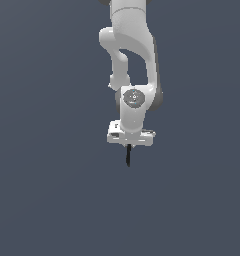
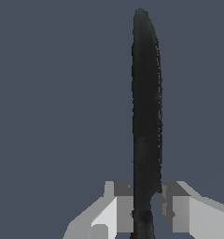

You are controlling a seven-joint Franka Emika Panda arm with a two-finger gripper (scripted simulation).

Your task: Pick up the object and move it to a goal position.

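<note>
The knife-like object (image 2: 146,116) is held between my gripper's (image 2: 146,210) two fingers (image 2: 121,207). Its long black blade points away from the wrist camera, and only a sliver of the red handle shows at the frame's edge. In the exterior view the white arm hangs in mid-frame, and the gripper (image 1: 128,147) points down with the black blade (image 1: 127,157) sticking out below it. The fingers are closed against the object near its handle end. No goal marker shows in either view.
Only a plain dark grey-blue background shows around the arm (image 1: 134,60) in both views. No other objects, containers or edges are in sight.
</note>
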